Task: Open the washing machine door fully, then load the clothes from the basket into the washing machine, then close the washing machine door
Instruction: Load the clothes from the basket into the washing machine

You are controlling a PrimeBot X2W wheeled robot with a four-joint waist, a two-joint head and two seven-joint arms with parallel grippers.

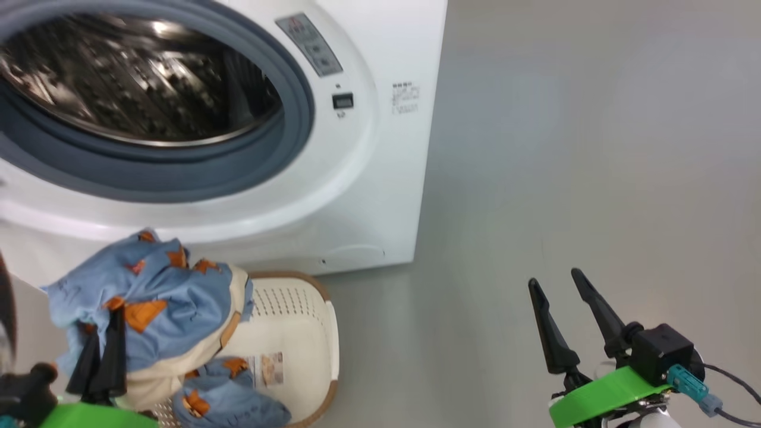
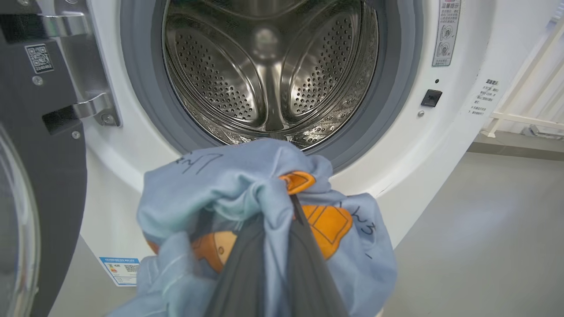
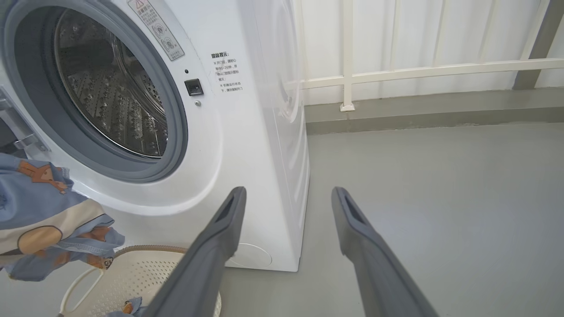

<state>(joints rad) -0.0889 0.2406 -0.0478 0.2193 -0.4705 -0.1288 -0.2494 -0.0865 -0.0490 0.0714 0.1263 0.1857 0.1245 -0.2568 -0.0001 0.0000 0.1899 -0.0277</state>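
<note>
Near left, L gripper (image 1: 107,333) clenched on clothes (image 1: 160,291), held abv basket (image 1: 309,333); more cloth lies in it. Far right, R gripper (image 1: 554,277) spread, empty. Beyond, washer (image 1: 357,178) mouth straight ahead of L, higher; door (image 2: 44,176) swung left.

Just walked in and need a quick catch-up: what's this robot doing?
It is loading laundry. The left tool is shut on a bundle of light-blue clothes, lifted over the basket, in front of the open drum of the washing machine. The door is swung open. Another blue piece lies in the basket. The right tool is open and empty, off to the side.
</note>
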